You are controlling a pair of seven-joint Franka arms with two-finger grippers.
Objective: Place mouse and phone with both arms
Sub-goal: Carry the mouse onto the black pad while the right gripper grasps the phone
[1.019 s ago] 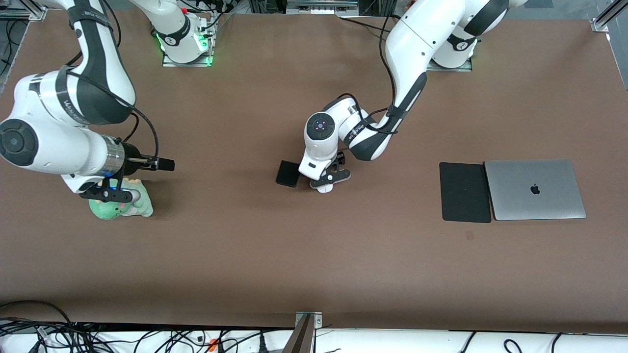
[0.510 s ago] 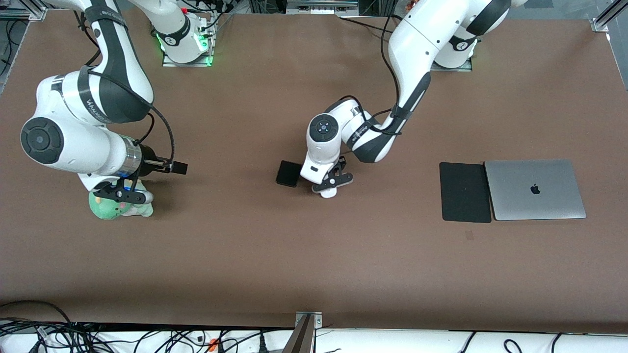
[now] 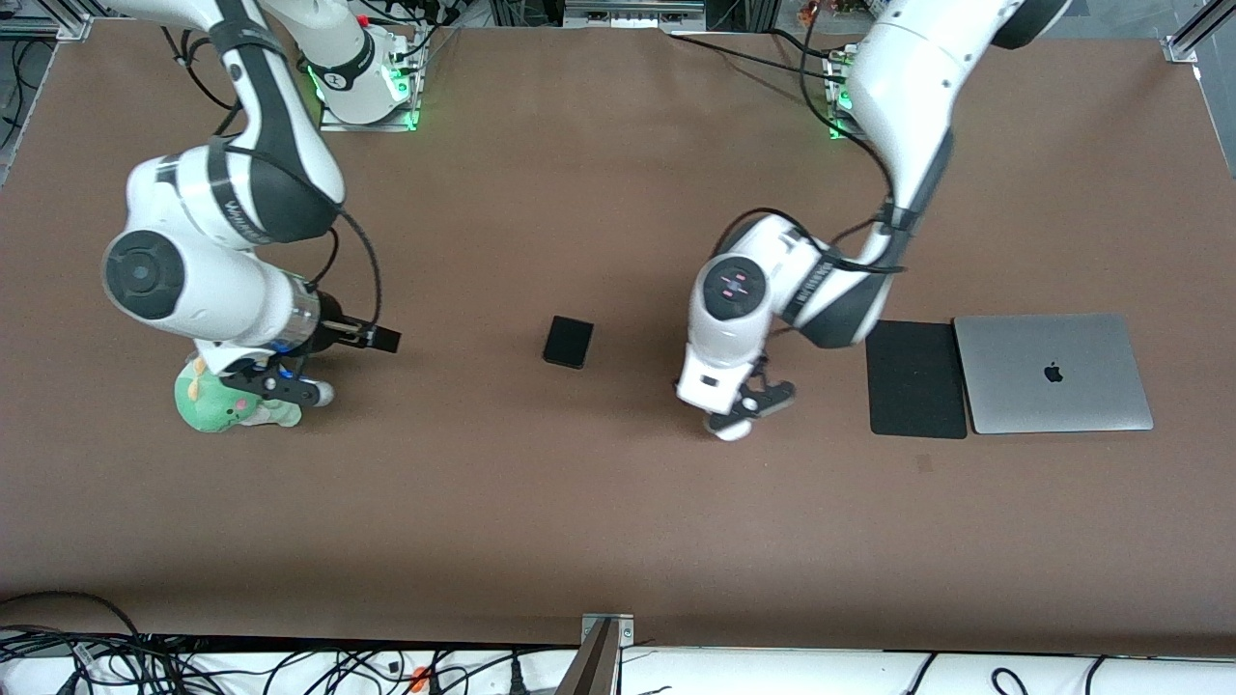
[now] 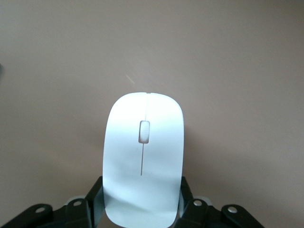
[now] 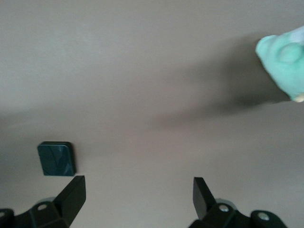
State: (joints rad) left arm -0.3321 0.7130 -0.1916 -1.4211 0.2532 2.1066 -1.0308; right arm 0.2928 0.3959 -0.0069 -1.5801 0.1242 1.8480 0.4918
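Two tools work here: the left tool (image 3: 742, 417), clamped on the glossy white oval mouse (image 4: 143, 156), hangs over bare brown worktop (image 3: 599, 521) near the thin black rectangular pad (image 3: 915, 378); it should keep the mouse level and lower gently. The right tool (image 5: 137, 194), fingers apart, hovers with the small black square phone (image 3: 568, 342) just ahead of it.

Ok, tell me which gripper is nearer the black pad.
Left. The left gripper, shut on the mouse, is over bare table just beside the black pad. The right gripper, open, is by the green plush toy, toward the right arm's end.
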